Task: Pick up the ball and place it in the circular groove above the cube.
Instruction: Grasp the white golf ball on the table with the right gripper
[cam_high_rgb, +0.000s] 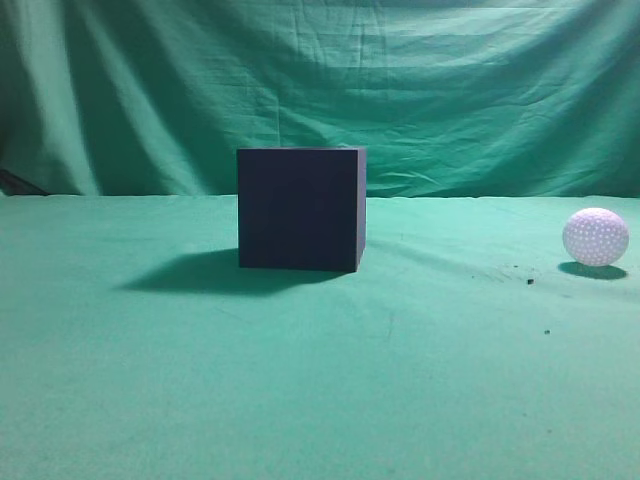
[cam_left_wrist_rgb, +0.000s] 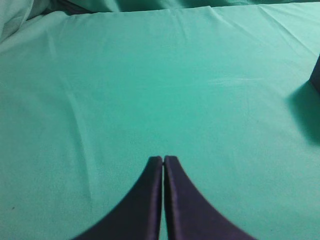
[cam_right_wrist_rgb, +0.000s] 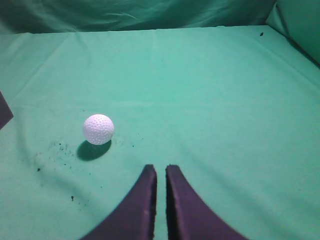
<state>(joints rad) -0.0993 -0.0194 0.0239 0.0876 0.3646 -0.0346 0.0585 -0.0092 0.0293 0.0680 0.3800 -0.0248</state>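
The dark navy cube (cam_high_rgb: 300, 208) stands on the green cloth at the middle of the exterior view; its top face is not visible. The white dimpled ball (cam_high_rgb: 595, 237) lies on the cloth far to the cube's right. In the right wrist view the ball (cam_right_wrist_rgb: 98, 129) lies ahead and to the left of my right gripper (cam_right_wrist_rgb: 160, 169), whose jaws are empty and nearly together with a narrow gap. A cube corner (cam_right_wrist_rgb: 4, 111) shows at that view's left edge. My left gripper (cam_left_wrist_rgb: 163, 159) is shut and empty over bare cloth, with the cube's edge (cam_left_wrist_rgb: 316, 75) at the far right. Neither gripper shows in the exterior view.
A green cloth (cam_high_rgb: 320, 380) covers the table and hangs as a backdrop (cam_high_rgb: 400, 80). Small dark specks (cam_right_wrist_rgb: 55, 147) lie on the cloth near the ball.
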